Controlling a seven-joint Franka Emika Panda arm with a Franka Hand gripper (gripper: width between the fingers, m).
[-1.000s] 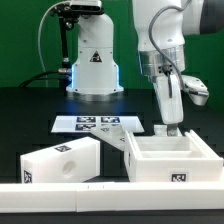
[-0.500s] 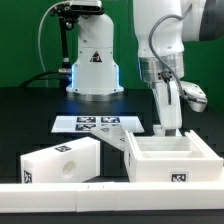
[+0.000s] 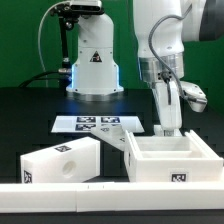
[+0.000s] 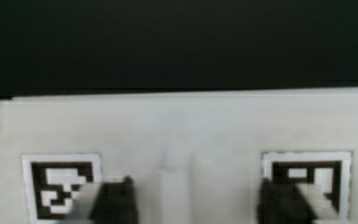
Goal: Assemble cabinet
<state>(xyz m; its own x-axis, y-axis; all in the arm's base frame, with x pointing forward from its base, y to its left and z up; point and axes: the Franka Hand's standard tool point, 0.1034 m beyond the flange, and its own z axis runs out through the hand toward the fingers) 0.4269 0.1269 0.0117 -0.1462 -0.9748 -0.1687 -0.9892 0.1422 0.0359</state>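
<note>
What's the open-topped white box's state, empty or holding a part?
Empty: in the exterior view the open-topped box shows only bare white inside. The gripper sits at its far wall, not in the cavity.

Noted a flat green backdrop [image 3: 25, 40] filling the wall behind my bench, evenly lit, with no hard shadows on it. The table [image 3: 30, 115] under me was matte black and read as a plain dark band in the wrist view too. The marker board [image 3: 95, 124] lay flat mid-table, and a long low white rail [image 3: 60, 190] ran along the near edge.
</note>
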